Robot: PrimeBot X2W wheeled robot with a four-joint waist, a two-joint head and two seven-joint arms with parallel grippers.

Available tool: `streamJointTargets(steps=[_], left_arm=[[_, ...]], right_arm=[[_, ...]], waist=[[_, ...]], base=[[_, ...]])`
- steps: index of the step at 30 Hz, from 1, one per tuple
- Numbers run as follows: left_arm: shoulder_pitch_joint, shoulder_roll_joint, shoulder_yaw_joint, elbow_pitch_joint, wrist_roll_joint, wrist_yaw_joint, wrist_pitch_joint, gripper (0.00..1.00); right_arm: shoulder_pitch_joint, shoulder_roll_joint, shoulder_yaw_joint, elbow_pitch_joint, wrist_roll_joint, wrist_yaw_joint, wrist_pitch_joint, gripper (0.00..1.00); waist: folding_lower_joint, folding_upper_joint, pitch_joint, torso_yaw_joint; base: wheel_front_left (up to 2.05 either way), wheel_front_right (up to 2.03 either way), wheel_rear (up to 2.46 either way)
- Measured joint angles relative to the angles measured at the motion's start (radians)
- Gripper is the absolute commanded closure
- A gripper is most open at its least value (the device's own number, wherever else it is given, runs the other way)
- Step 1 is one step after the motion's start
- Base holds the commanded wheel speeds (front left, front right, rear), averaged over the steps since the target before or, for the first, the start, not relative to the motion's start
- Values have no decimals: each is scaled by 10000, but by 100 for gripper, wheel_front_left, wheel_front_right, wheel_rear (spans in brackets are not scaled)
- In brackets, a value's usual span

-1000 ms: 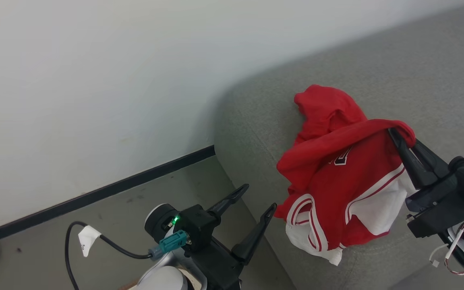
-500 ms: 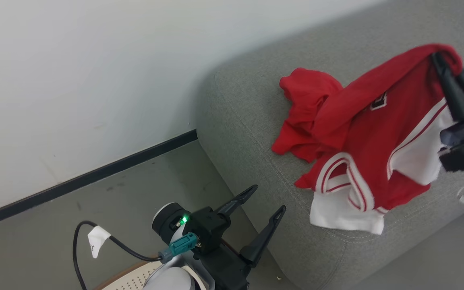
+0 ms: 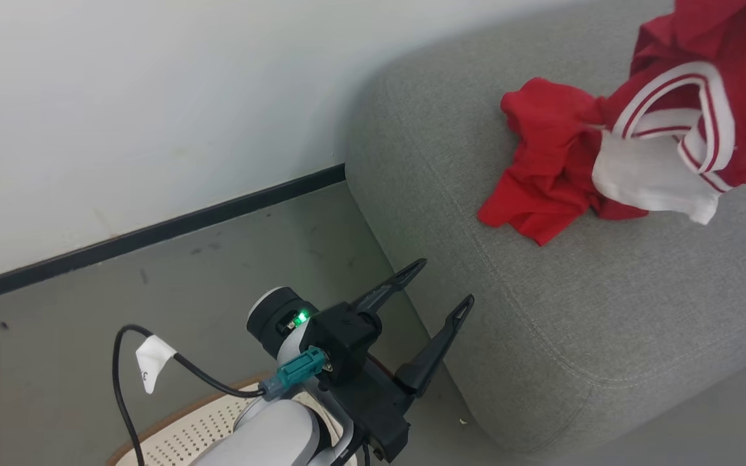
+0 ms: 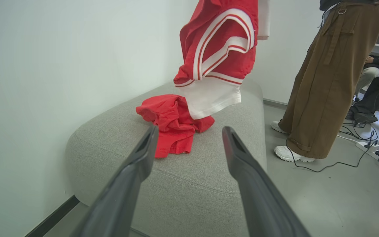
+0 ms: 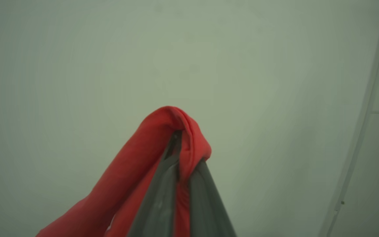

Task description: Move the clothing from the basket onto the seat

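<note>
around: person in brown trousers beside grey woven-fabric seat
right claw: pinched on bright red-and-white fabric clothing
left claw: spread, empty

Near end of seat: the grey seat is bare from its front edge to the clothing; open air above.
Far end: one red piece lies crumpled there, another hangs down over it.
Wall side: the wall runs close along the seat, with a bare strip of floor beside it.
Aisle side: a person's legs and cables are beside the seat.
Seat corner: the basket stands on the floor nearby.
</note>
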Motion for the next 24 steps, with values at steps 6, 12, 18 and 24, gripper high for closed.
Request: streamJointTargets(steps=[6, 12, 18, 24], left_arm=[[-415, -33, -15, -418, 190, 130, 209, 0], [-762, -167, -119, -673, 462, 130, 412, 0], [-1126, -255, -290, -811, 577, 121, 587, 0], [-1430, -370, -330, -798, 617, 31, 616, 0]], right_arm=[[-387, -337, -435, 1187, 8, 12, 0, 100], [-404, -163, -405, 2349, -81, -56, 4, 100], [-454, 405, -274, 3392, -165, -224, 4, 100], [-555, 920, -255, 4399, -184, -456, 4, 100]], waist=[[0, 0, 554, 460], [0, 0, 1088, 892], [1, 1, 1625, 1353], [0, 1, 2076, 1826]], base=[[0, 0, 0], [0, 0, 0], [0, 0, 0], [0, 0, 0]])
